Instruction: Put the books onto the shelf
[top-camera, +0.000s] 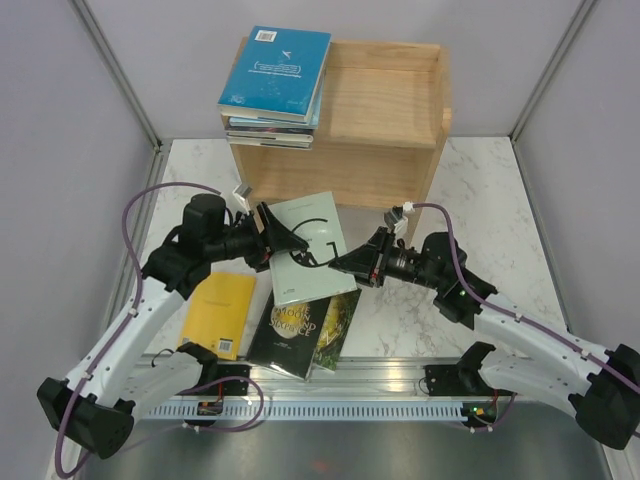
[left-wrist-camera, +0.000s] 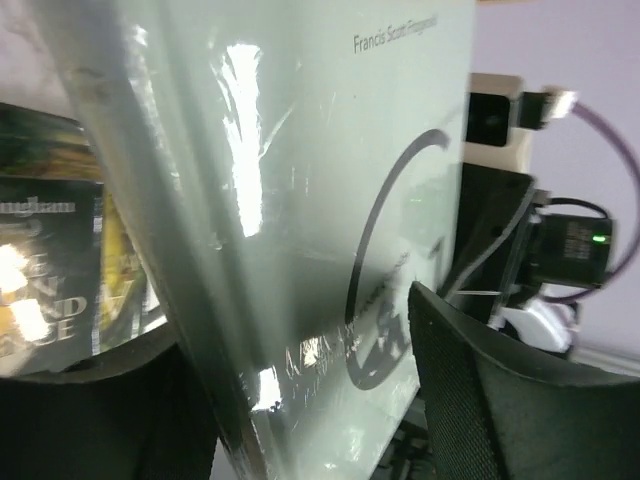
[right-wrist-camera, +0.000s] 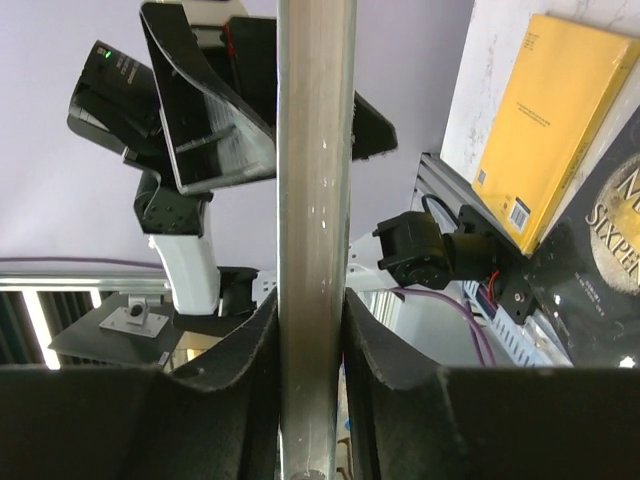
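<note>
Right hand is clamped on the grey-green book, held on edge above mid-worktop. Left hand straddles it, fingers apart. Looks like a hand-over. Next, left should back clear, then right carries it to the shelf.

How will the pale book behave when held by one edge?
The pale book looks fairly thick, so probably stiff with some weight. Its cover shows glare, so it may slip in the right gripper.
</note>
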